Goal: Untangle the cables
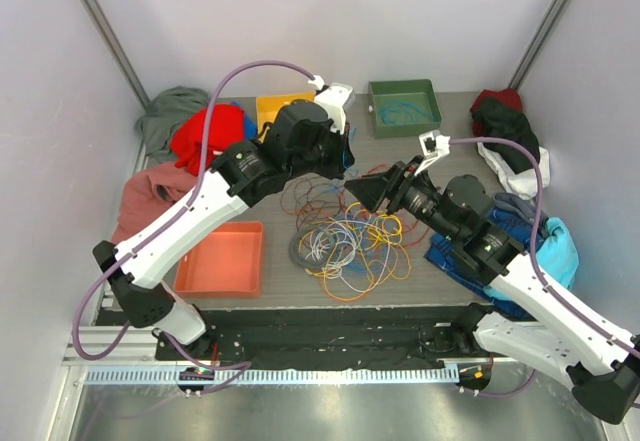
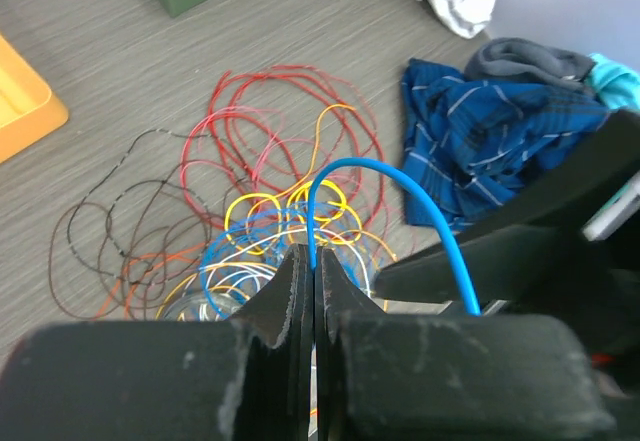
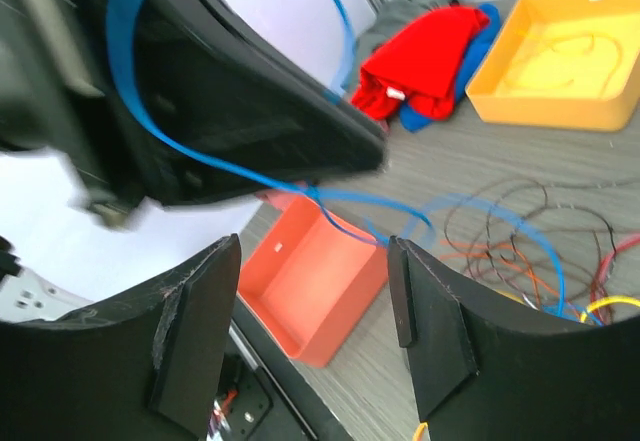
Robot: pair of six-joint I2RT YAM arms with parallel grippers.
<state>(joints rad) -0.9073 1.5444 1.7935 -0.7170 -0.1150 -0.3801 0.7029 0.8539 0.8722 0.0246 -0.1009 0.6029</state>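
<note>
A tangle of thin cables (image 1: 345, 236) in red, orange, yellow, blue, white and black lies mid-table; it also shows in the left wrist view (image 2: 260, 211). My left gripper (image 2: 314, 266) is shut on a blue cable (image 2: 400, 186) that arcs up from its tips and runs off right. It hangs above the pile's far edge (image 1: 345, 156). My right gripper (image 3: 315, 251) is open and empty, close beside the left one (image 1: 362, 191). The blue cable (image 3: 240, 171) passes just beyond its fingertips.
An orange-red tray (image 1: 222, 259) sits front left, a yellow tray (image 1: 275, 109) at the back and a green tray (image 1: 404, 107) with a blue wire back right. Clothes lie left (image 1: 205, 131) and right (image 1: 505, 126); a blue plaid shirt (image 2: 480, 131) lies right.
</note>
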